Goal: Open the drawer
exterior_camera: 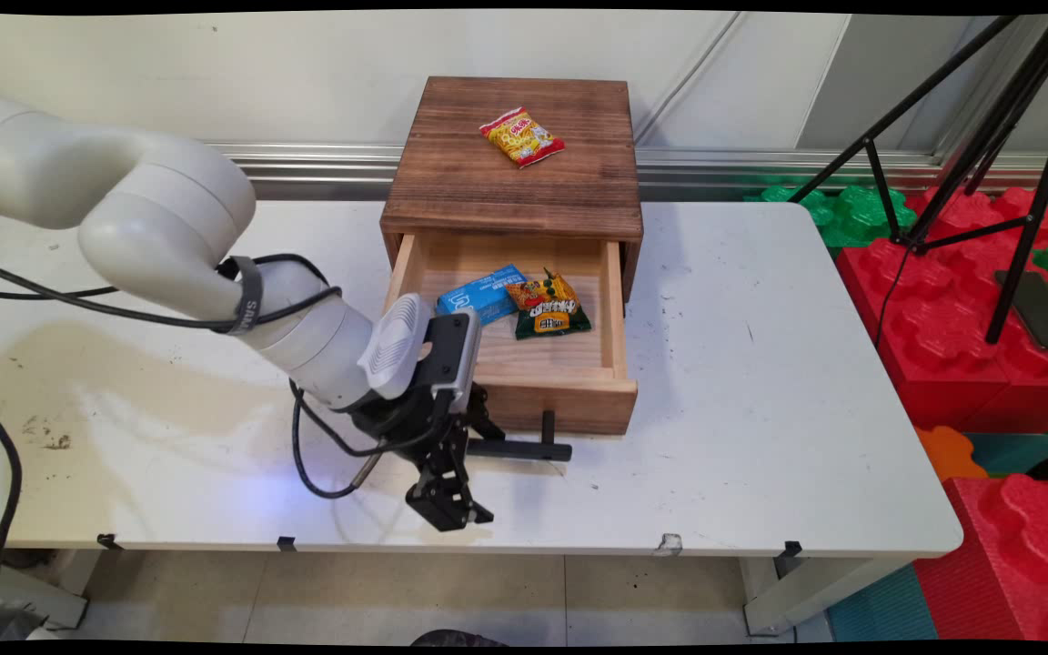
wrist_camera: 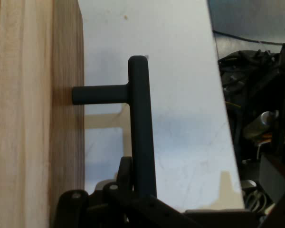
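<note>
The black two-finger gripper (exterior_camera: 451, 482), open beside the stiff black bar handle (exterior_camera: 518, 448) of the open wooden drawer (exterior_camera: 569, 400) near the bench's (exterior_camera: 760, 409) front edge, is at the rigid handle's left end, likely sliding easily.

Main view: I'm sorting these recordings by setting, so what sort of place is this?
Probably a robotics lab or test room: a bare white table, camera tripod legs, and foam play blocks stacked beside it.
</note>
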